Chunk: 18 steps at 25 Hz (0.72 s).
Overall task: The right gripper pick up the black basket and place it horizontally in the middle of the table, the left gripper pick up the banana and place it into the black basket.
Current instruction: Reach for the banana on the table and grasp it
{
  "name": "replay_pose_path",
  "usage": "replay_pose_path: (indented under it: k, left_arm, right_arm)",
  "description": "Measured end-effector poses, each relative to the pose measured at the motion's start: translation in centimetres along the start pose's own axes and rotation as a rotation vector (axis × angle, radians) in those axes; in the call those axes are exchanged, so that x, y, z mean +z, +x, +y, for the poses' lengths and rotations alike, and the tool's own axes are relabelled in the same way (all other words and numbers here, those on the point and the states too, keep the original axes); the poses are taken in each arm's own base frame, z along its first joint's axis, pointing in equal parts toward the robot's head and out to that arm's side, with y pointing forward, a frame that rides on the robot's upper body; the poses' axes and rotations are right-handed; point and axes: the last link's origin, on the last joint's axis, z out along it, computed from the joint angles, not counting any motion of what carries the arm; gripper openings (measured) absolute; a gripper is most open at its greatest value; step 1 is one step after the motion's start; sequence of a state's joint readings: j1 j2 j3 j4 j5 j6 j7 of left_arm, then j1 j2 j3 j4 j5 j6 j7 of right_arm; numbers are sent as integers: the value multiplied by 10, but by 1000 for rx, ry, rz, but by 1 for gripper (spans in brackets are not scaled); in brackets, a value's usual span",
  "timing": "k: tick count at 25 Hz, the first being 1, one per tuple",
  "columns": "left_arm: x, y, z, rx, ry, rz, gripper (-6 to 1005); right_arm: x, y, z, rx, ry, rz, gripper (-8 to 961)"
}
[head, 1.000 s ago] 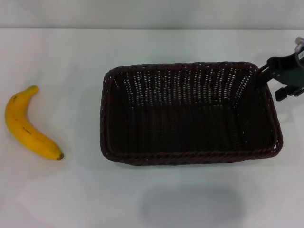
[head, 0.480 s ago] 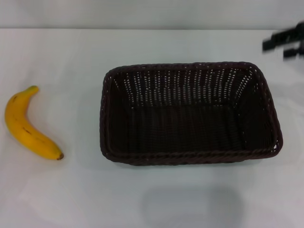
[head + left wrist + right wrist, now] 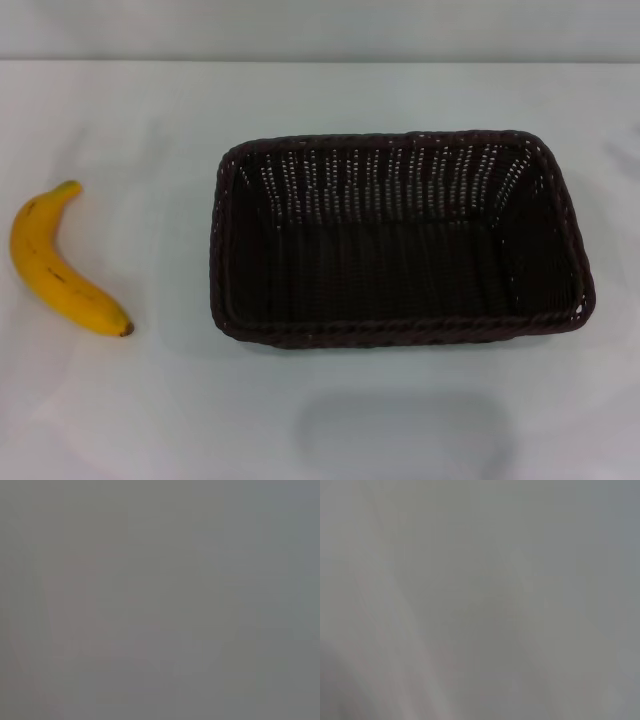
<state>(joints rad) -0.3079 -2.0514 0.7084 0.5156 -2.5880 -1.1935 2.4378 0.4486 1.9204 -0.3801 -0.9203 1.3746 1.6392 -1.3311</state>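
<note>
Sitting in the middle of the white tabletop is the black basket, with its long sides running left to right. It is a big woven basket with a braided rim and sloping sides that have little gaps in the weave. Its open top faces up, and the inside looks dark all the way down to the flat bottom. The banana lies on the tabletop well off to the left of the basket, not touching it. It is yellow with a few small brown marks. Its greenish stem end points up toward the far side of the tabletop, and its dark tip points down toward the near side and toward the basket. The banana curves so that its belly bulges to the left. A soft grey shadow falls on the tabletop just in front of the basket's near side. The left gripper and the right gripper do not show in the head view. Both wrist views show only a plain grey blur, so no fingers can be seen there, and I cannot tell if the fingers of either gripper are apart or together. Nothing is touching the basket or the banana.
</note>
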Motion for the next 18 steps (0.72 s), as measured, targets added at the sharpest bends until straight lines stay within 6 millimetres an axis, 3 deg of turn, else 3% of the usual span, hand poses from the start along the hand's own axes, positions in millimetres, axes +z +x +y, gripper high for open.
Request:
replay_pose_path:
  k: [1,3,7,18]
  left_arm:
    - [3,0,1,-36,-17,-42,791]
    - [9,1,4,-91,-52,-112,790]
    - [23,1,13,-216,-130,-279,789]
    - [39,16,19,-416,-172,-786,784]
  right_arm:
    - [0,0,0,0,0,0,691]
    - [-21,23,-16,-71,85,-157,691]
    - [-35,41,-30,-140,235,-229,691]
    - [-41,73,-29,-337,449,-370,691]
